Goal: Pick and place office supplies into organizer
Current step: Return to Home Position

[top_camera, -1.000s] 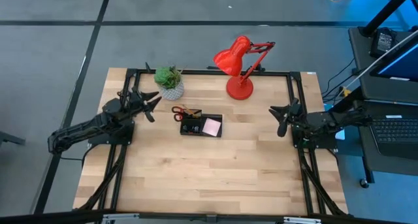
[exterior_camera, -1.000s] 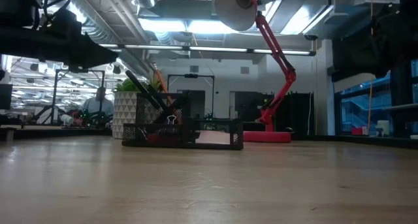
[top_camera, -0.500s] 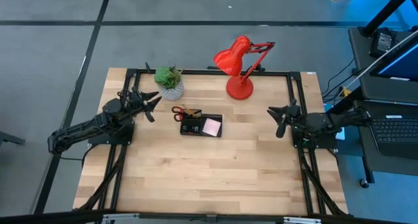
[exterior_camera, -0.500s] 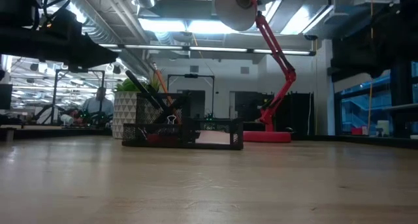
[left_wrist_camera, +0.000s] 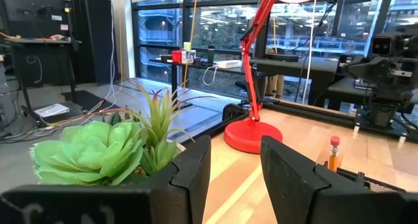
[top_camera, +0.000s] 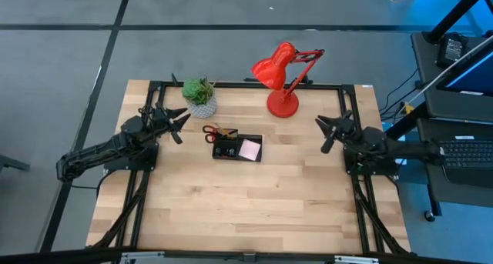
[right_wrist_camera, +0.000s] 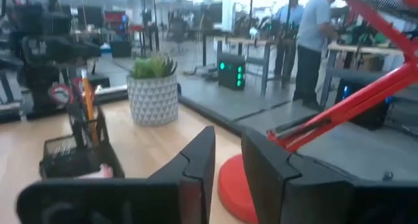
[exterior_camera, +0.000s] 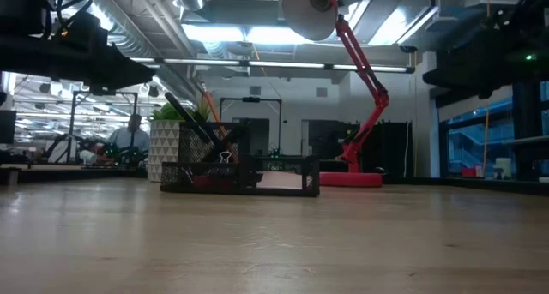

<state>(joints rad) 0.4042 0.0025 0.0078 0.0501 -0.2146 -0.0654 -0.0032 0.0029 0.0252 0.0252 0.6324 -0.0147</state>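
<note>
"So what can go wrong from here?"

"Both hands are partly open and empty. The left gripper (top_camera: pixel 181 128) hangs just beside the plant pot (top_camera: pixel 202 108), and the right gripper (top_camera: pixel 321 135) is near the lamp (top_camera: pixel 282 104) base. A wide swing on the way home could tip either one. The organizer (top_camera: pixel 237 147) sits far-centre on the table (top_camera: pixel 246 210), between the arms and apart from both, so low risk there."

"Counts?"

"One organizer. One scissors (top_camera: pixel 209 130), handles at its far-left corner. One pink pad (top_camera: pixel 249 148) in its right section. One orange pencil (left_wrist_camera: pixel 333 157) standing up. At least one black pen (exterior_camera: pixel 193 120) leaning in it — anything smaller I can't count. One lamp, one plant pot, two arms."
</note>
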